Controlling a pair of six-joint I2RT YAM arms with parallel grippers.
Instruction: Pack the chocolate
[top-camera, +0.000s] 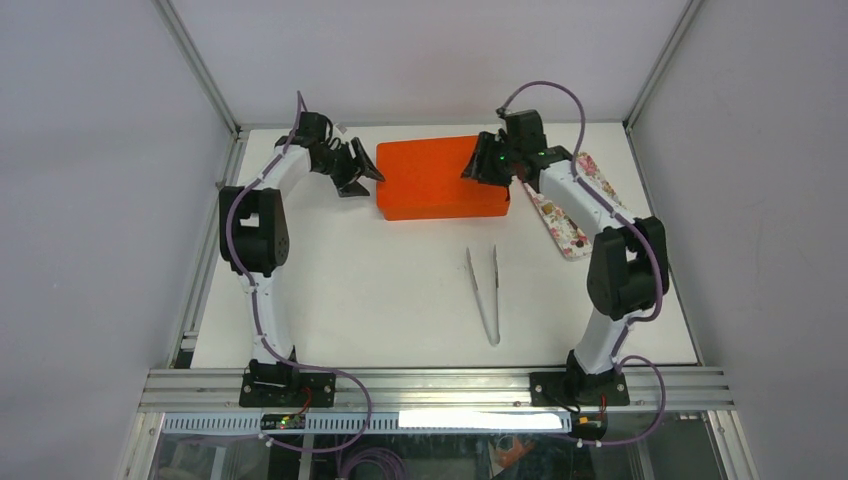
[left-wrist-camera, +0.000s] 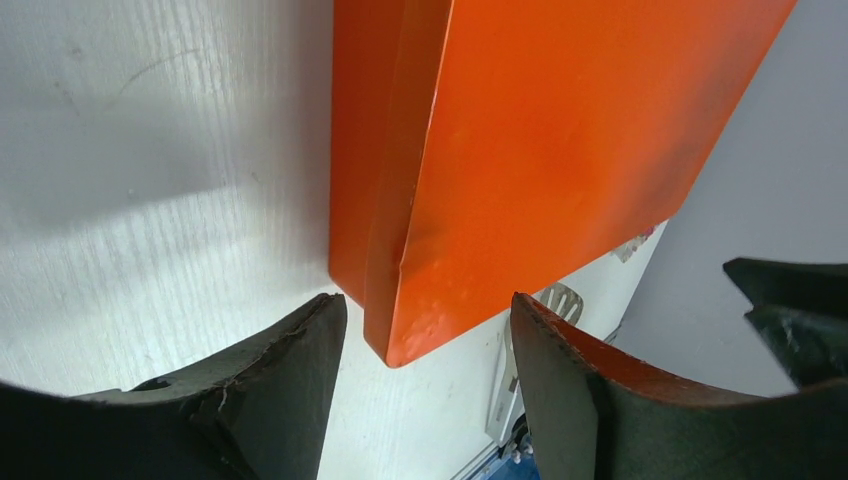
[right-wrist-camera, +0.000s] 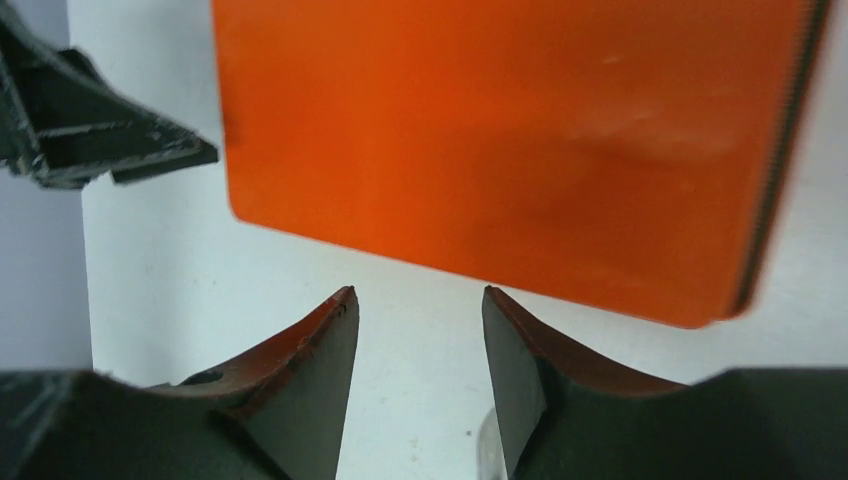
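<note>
A smooth orange box (top-camera: 440, 178) with rounded corners lies on the white tabletop (top-camera: 350, 290). Its corner sits in the gap of the left end effector (left-wrist-camera: 428, 300), which is moderately open and touches neither side. The right end effector (right-wrist-camera: 418, 292) is half open and empty, with the box just ahead. The left wrist view alone shows the lid's seam. The overhead view shows slim metal tweezers (top-camera: 485, 290) nearer the robot than both and a flowered tray (top-camera: 560, 225) beside the right one. The chocolate's place I cannot tell.

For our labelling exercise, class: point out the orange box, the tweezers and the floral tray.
orange box (top-camera: 440, 178): top external view, middle of its top face.
tweezers (top-camera: 492, 332): top external view, near the joined end.
floral tray (top-camera: 562, 228): top external view, on its near end.
</note>
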